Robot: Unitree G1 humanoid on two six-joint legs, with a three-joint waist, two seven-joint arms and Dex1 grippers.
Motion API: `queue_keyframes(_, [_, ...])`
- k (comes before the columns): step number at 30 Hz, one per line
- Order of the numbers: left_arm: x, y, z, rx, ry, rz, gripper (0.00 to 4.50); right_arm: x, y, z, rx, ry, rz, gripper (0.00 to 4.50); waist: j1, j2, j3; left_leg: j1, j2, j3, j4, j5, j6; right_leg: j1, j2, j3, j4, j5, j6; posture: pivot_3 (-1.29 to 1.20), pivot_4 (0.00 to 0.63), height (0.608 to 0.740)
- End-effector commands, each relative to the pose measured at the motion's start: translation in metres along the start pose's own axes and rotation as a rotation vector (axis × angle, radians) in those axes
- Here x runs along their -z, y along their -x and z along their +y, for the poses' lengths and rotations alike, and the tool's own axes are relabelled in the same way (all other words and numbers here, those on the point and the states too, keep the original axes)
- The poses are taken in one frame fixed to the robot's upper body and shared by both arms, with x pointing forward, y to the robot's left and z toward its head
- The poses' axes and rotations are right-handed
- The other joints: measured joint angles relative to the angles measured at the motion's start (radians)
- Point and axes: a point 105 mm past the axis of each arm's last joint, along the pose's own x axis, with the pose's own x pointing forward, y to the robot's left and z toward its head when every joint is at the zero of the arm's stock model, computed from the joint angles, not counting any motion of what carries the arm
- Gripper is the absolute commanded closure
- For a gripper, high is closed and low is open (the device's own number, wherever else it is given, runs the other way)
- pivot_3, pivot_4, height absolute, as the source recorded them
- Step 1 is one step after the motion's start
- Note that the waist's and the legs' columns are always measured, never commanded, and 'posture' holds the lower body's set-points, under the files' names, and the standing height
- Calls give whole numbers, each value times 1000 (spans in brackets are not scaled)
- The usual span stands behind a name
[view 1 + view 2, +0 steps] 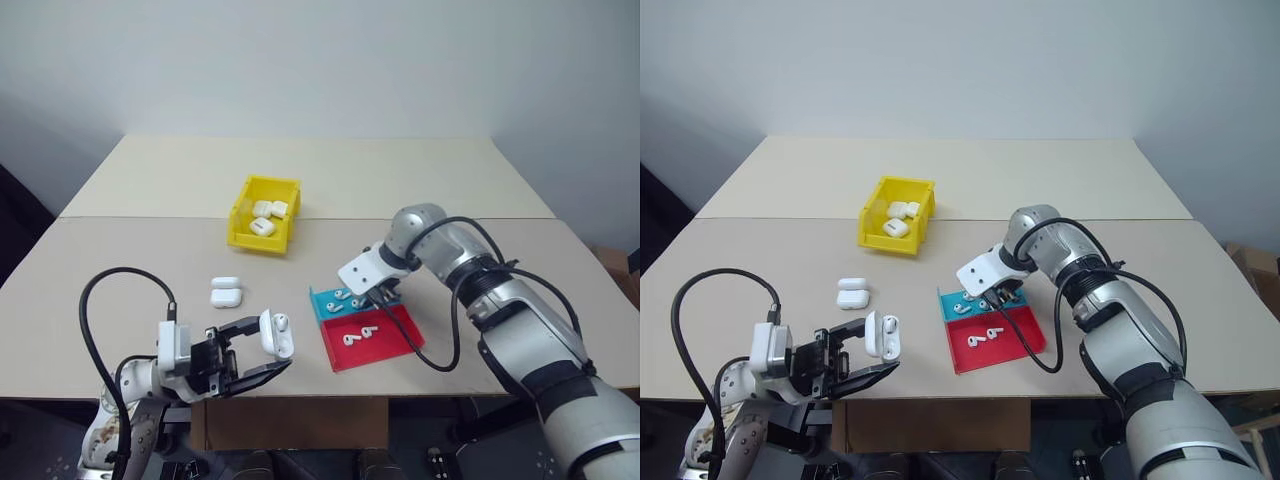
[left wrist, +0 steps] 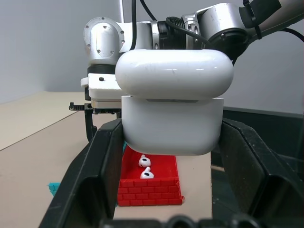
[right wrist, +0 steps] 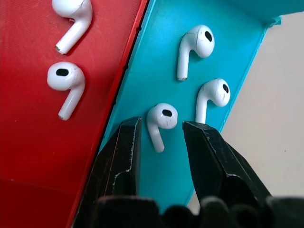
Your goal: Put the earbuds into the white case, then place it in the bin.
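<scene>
Earbud (image 3: 160,119) lies in the blue tray (image 3: 237,28), framed between the right pincer (image 3: 161,130) fingers, released, stem pointing back toward the wrist. Left pincer (image 1: 250,352) grasps the white case (image 1: 277,333), lid up, above the surface near edge.

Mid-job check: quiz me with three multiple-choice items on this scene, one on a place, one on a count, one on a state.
1. The right hand is over which tray?
A red
B blue
C the yellow bin

2. How many earbuds lie in the blue tray?
A one
B three
C five

3. The case in the left hand is:
A lid open
B lid closed
C lying on the table

Answers:
1 B, fingers straddle an earbud on blue.
2 B, three white buds on it.
3 A, lid flipped up.
</scene>
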Motion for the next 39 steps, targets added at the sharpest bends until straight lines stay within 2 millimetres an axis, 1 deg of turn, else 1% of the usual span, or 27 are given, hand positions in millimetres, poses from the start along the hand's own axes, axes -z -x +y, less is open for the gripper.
queue_keyframes(1, [-10, -5, -4, 19, -52, -23, 1751, -2, 2, -3, 16, 28, 2, 2727, 0, 0, 0, 0, 0, 0, 0, 0, 0, 0, 0, 0, 0, 0, 0, 0, 150, 740])
queue_keyframes(18, [-9, -7, -2, 23, -61, -14, 1751, 0, -1, -4, 22, 49, 18, 2727, -5, 0, 0, 0, 0, 0, 0, 0, 0, 0, 0, 0, 1, 0, 0, 0, 150, 740])
queue_keyframes(23, [-9, -7, -1, 20, -63, -12, 1751, -2, -3, -4, 21, 58, 11, 2727, -12, 0, 0, 1, 0, 0, 0, 0, 0, 0, 0, 0, 3, -1, 0, 0, 150, 740])
queue_keyframes(29, [-9, -8, -1, 18, -64, -9, 1751, 0, -5, -4, 20, 60, 24, 2727, -14, 0, 0, 4, 0, 0, 0, 0, 0, 1, 0, 0, 8, -3, -2, 0, 150, 740])
queue_keyframes(36, [-8, -7, -2, 18, -63, -2, 1751, -1, -6, -3, 8, 58, 21, 2727, -14, 0, 0, 5, 0, 0, 0, 0, 0, 1, 0, 0, 8, -3, -3, 0, 150, 740])
queue_keyframes(37, [-8, -7, -2, 18, -63, -1, 1751, -1, -6, -3, 9, 59, 19, 3095, -15, 0, 0, 5, 0, 0, 0, 0, 0, 1, 0, 0, 8, -3, -3, 0, 150, 740])
queue_keyframes(38, [-8, -7, -2, 18, -63, -1, 1751, -1, -7, -3, 10, 60, 19, 3242, -15, 0, 0, 5, 0, 0, 0, 0, 0, 1, 0, 0, 8, -3, -3, 0, 150, 740])
queue_keyframes(39, [-8, -7, -2, 17, -64, -1, 1751, -1, -7, -4, 14, 62, 22, 3242, -16, 0, 0, 5, 0, 0, 0, 0, 0, 1, 0, 0, 8, -3, -3, 0, 150, 740])
